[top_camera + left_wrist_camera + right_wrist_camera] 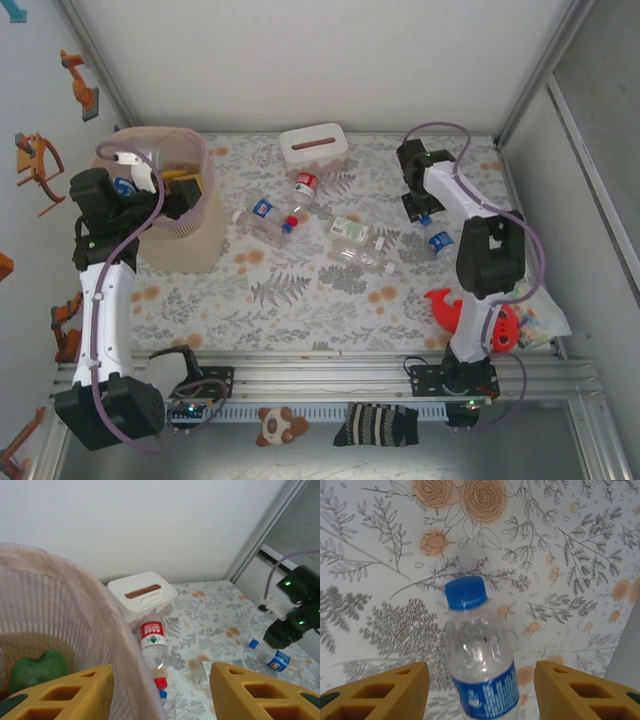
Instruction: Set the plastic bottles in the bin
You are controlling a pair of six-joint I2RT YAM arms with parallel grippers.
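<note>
Bottle labels [152, 634], txt too blurry, unreadable

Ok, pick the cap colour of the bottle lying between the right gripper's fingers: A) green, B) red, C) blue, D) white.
C: in the right wrist view, the bottle between the fingers of the right gripper has a blue cap, matching its blue label.

Overhead: whole table [300, 295]. Left wrist: across bin [60, 605]. Right wrist: close above bottle [477, 655].
</note>
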